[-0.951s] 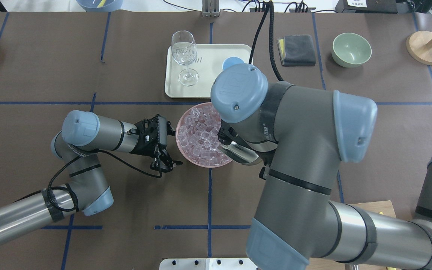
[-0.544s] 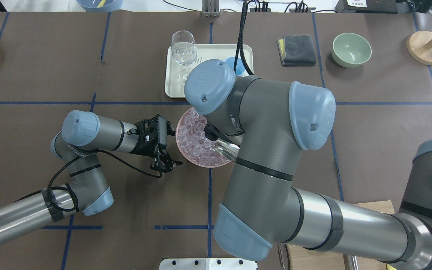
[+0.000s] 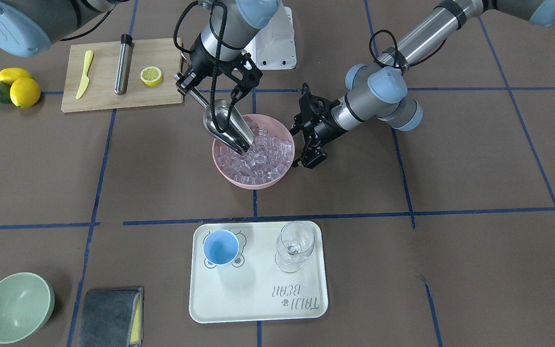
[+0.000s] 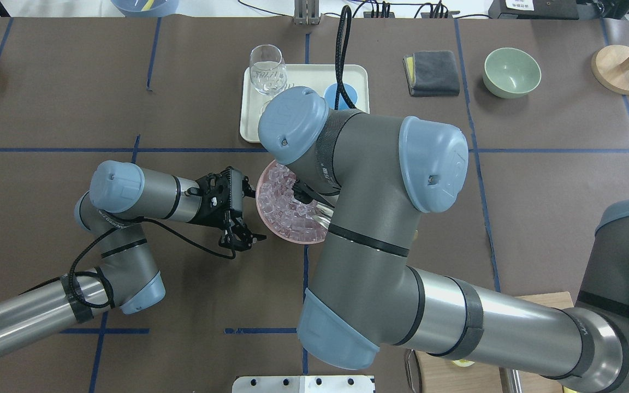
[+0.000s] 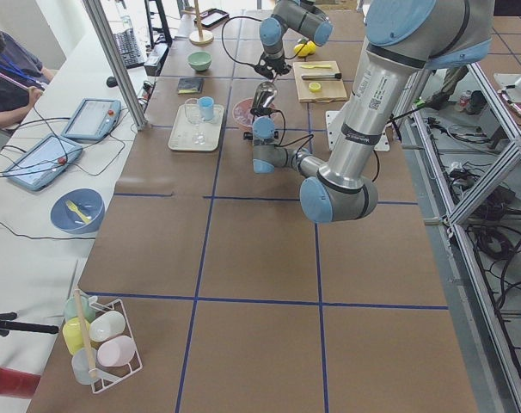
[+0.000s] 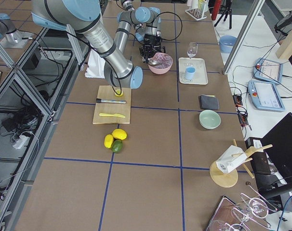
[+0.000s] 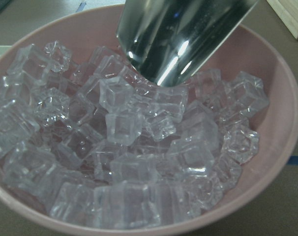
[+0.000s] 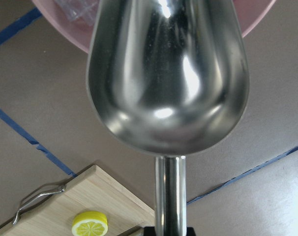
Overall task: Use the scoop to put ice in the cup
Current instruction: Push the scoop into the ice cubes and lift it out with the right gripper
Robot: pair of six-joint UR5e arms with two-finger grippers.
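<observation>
The scoop (image 3: 227, 127) was held by its handle in the clenched fingers of the right gripper (image 3: 191, 89), with its mouth tilted down into the ice (image 7: 119, 128) in the pink bowl (image 3: 239, 179). It was judged that the mouth should be pushed low under the cubes and levelled before any lift, so that nothing would be spilled. The left gripper (image 4: 241, 238), just beside the bowl, was open. One scoop, two bowls, one empty cup (image 3: 220, 246) on one tray (image 3: 258, 299) and one glass (image 3: 296, 246) were counted; the cubes were too many for counting
</observation>
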